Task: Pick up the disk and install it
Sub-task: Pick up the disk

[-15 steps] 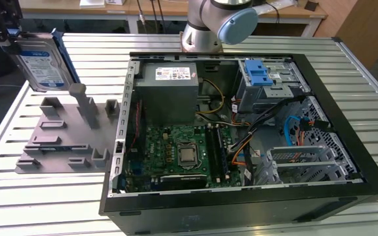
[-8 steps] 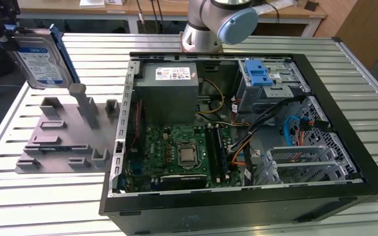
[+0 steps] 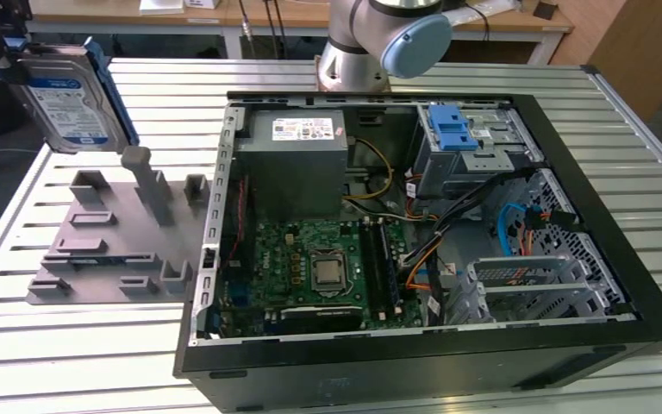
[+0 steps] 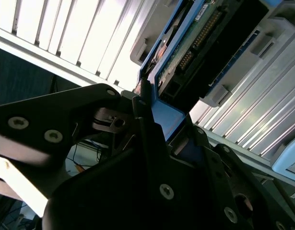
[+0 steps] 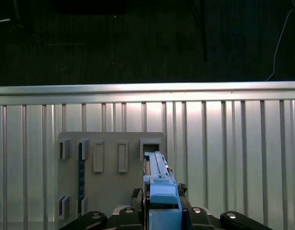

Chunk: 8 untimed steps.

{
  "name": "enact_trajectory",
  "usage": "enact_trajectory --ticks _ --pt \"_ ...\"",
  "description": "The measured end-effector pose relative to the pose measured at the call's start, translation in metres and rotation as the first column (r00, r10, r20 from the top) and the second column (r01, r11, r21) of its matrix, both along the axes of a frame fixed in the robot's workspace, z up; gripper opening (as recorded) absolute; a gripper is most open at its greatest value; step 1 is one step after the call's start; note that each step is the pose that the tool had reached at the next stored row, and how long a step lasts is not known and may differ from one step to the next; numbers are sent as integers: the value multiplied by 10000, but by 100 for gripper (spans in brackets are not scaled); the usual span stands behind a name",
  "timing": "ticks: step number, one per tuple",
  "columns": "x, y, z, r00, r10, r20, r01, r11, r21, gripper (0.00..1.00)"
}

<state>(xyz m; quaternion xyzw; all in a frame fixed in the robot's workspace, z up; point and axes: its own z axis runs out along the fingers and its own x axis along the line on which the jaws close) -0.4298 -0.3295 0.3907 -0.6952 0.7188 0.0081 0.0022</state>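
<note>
The disk (image 3: 69, 99) hangs upright in the air at the exterior view's far left, label facing the camera, with its blue carrier bracket around it. My gripper (image 3: 7, 47) grips it from above and is shut on it. In the second wrist view the dark fingers (image 4: 142, 120) clamp the blue bracket, and the disk's (image 4: 200, 43) circuit-board side shows beyond them. In the first wrist view the disk (image 5: 159, 179) is seen edge-on, held in the gripper (image 5: 161, 213) above the grey holder plate (image 5: 109, 177).
The grey holder plate (image 3: 113, 233) with upright posts lies on the slatted metal table (image 3: 101, 345) under the disk. To its right stands the open computer case (image 3: 607, 259), with a grey power supply box (image 3: 290, 164), motherboard (image 3: 320, 267) and a silver drive cage with blue latch (image 3: 458, 138).
</note>
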Motion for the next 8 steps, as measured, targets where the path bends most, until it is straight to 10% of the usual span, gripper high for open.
enact_trajectory --ticks 8 --pt "0 0 112 10000 0 7 0 10000 1 36"
